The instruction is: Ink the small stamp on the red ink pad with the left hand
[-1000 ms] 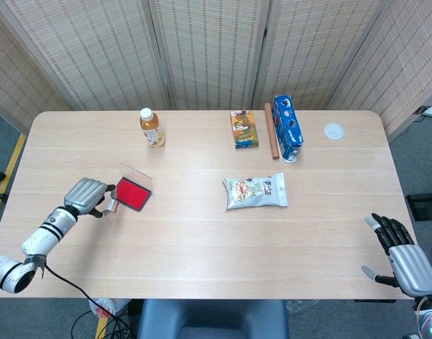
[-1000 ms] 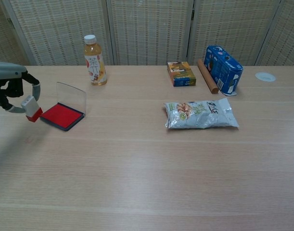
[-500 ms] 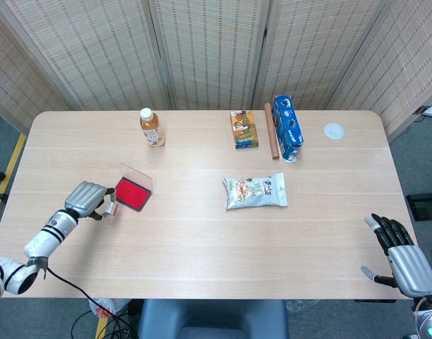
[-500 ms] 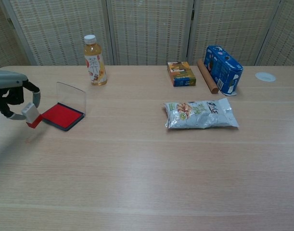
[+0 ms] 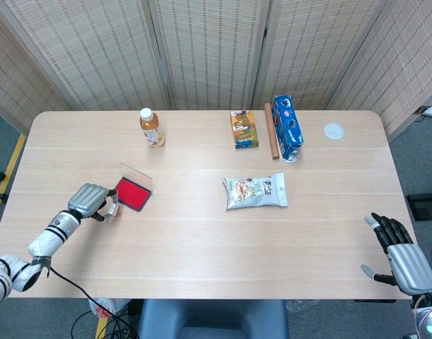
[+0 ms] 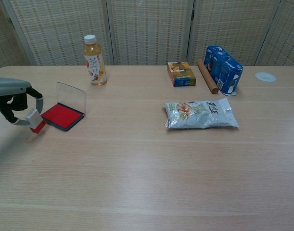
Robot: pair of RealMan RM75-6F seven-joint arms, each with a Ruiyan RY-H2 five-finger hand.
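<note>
Chest view shows the left hand (image 6: 14, 98) at the far left edge, low over the table (image 6: 147, 168), with the stamp (image 6: 34, 120) pinched between its curled fingers. The stamp is tilted, its white body uppermost and its red end lowest, close to the tabletop; whether the red end touches the wood cannot be told. The stamp is seen just beside the near-left corner of the pad (image 6: 62, 115), apart from the red ink surface. The pad lies flat on the table with its clear lid (image 6: 71, 95) standing up along the far edge. Behind the pad, near the back of the table, a bottle (image 6: 95, 60) of amber drink with a white cap is set upright. Further right, a small box (image 6: 181, 73) is laid flat, and next to it a brown rod (image 6: 208, 76) is lying beside a blue carton (image 6: 223, 69). A snack bag (image 6: 200, 114) is lying flat in front of these, about mid-table. A white disc (image 6: 265, 76) is seen at the far right rear. From the head view, the left hand (image 5: 90, 201) is seen at the pad's (image 5: 133, 193) left, and the right hand (image 5: 401, 255) is found off the table's near right corner, holding nothing, with its dark fingers (image 5: 387, 231) spread apart.
</note>
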